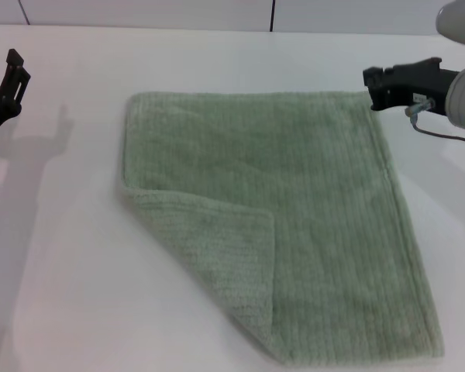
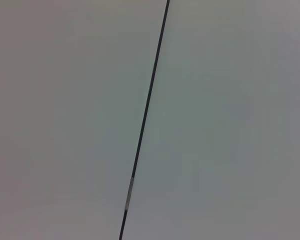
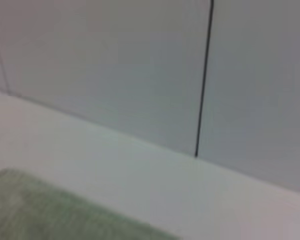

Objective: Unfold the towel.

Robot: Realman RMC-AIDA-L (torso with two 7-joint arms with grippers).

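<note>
I see the towel (image 1: 294, 217) flat on the bench (image 1: 70, 294) except one near-left corner folded over — that flap needs gripping and pulling out. Right tool (image 1: 374, 89) and left tool (image 1: 14, 74) hang clear; I cannot tell their openings.

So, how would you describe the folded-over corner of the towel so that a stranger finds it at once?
On the white table lies one large sage-green towel. Go to its near corner on the robot's left: there a triangular flap is turned back onto the cloth. It alone lies doubled; the other three corners lie flat.
</note>
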